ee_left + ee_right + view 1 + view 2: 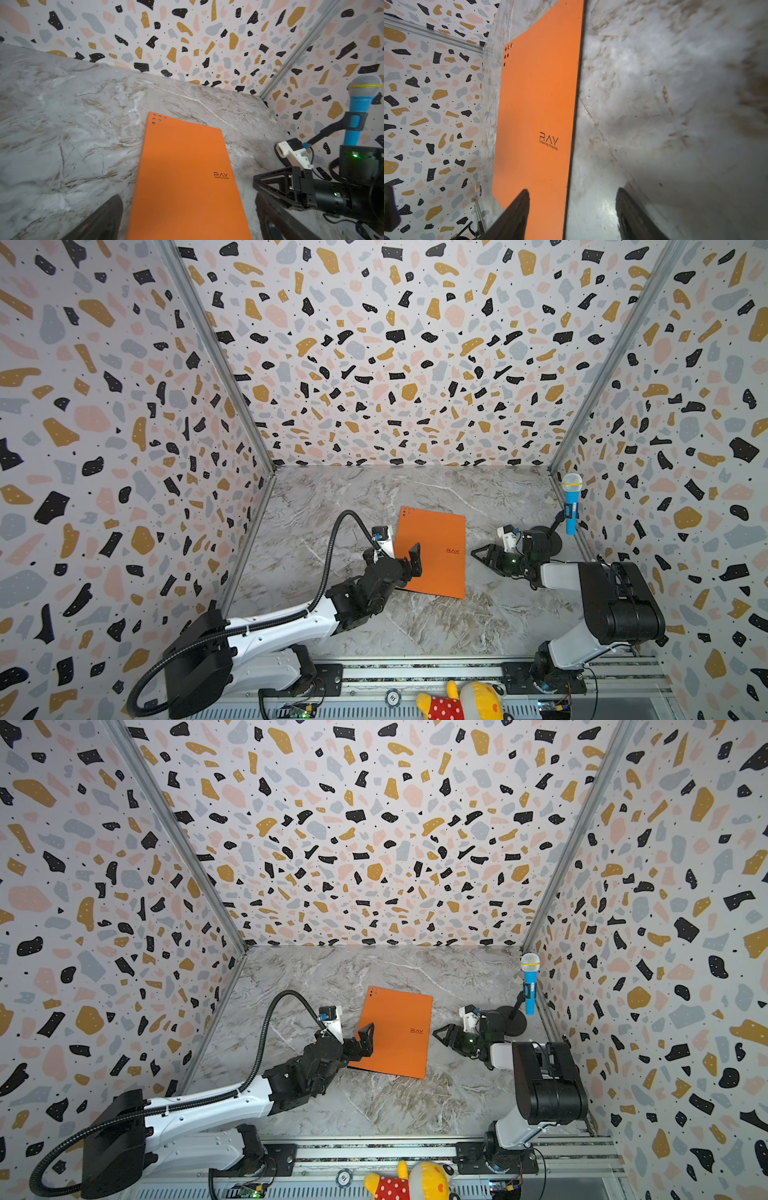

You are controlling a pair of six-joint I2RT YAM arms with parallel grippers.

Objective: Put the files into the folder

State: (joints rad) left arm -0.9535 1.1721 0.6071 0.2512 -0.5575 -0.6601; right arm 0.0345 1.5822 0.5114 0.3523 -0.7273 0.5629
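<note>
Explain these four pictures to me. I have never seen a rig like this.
Two robot arms stand at a marble table. Two pictures look down from overhead; the other two come from cameras on the arms' wrists. A closed orange folder lies flat on the table; no loose sheets show. The left gripper is open over the folder's left edge, the right gripper open just beside its right edge. Neither holds anything. A blue microphone stands beside the right arm.
</note>
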